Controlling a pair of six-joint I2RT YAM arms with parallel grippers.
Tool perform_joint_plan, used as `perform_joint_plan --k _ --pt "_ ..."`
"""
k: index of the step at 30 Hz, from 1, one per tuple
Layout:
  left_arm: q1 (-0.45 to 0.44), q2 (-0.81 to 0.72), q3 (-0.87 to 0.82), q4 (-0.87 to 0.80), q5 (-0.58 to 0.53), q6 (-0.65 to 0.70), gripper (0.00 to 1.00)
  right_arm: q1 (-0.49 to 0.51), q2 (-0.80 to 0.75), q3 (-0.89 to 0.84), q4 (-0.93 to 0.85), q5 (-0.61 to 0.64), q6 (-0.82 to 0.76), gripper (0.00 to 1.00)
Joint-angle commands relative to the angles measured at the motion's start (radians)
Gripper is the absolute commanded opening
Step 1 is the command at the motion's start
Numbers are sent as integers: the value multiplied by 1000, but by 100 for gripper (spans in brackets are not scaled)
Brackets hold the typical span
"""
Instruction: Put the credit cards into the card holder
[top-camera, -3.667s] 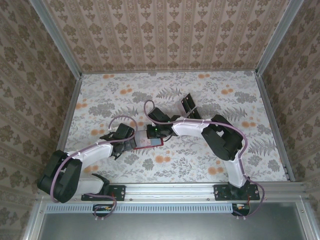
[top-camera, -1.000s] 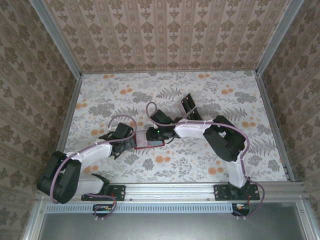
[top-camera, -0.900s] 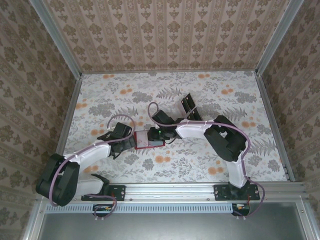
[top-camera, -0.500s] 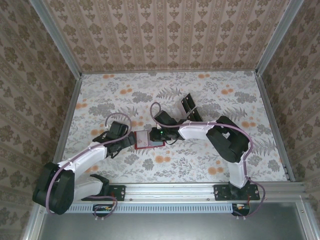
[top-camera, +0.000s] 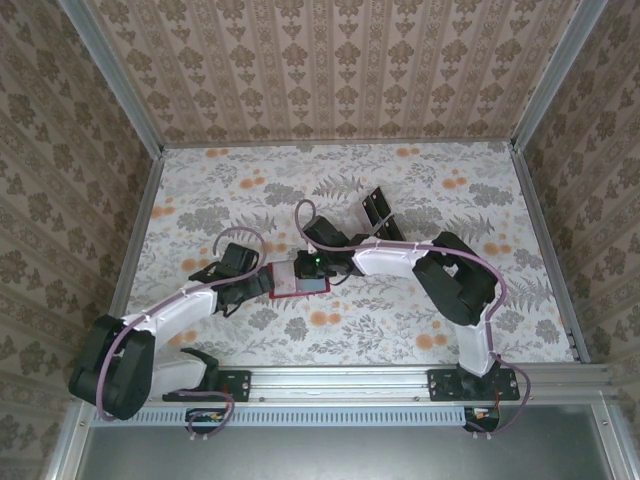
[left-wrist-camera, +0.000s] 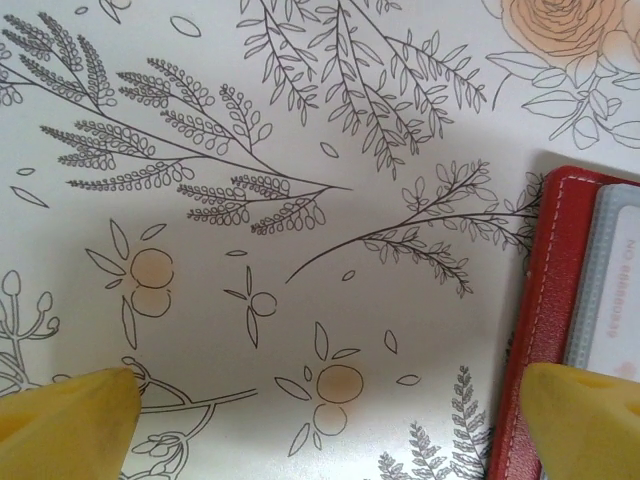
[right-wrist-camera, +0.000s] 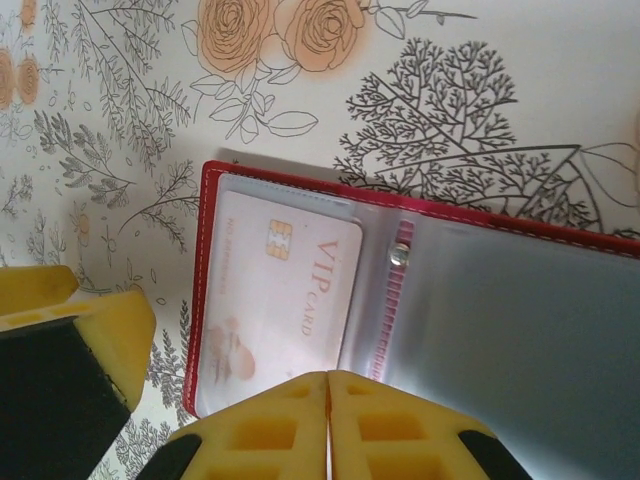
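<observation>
Our right gripper (right-wrist-camera: 328, 398) has pressed together over the open red wallet (right-wrist-camera: 500, 330); the left gripper (left-wrist-camera: 325, 425), spread wide, has backed away. A pale card (right-wrist-camera: 285, 300) sits tucked inside.

I see the white, flower-printed tabletop (top-camera: 420, 330) carrying an open red leather-like card holder (top-camera: 283, 286) near its middle, with a dark rectangular tray (top-camera: 378, 209) behind it, toward the far edge.
</observation>
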Motion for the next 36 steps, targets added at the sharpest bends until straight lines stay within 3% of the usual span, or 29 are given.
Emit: perform_joint_plan --k 1,26,36 --pt "7 10 10 -35 -34 7 100 6 44 33 -38 -19 -14 10" --pt "-9 183 2 55 -19 0 100 44 130 131 -60 -52 -2 9" --pt "-14 171 -4 56 -22 0 100 32 25 73 -43 -22 -1 11"
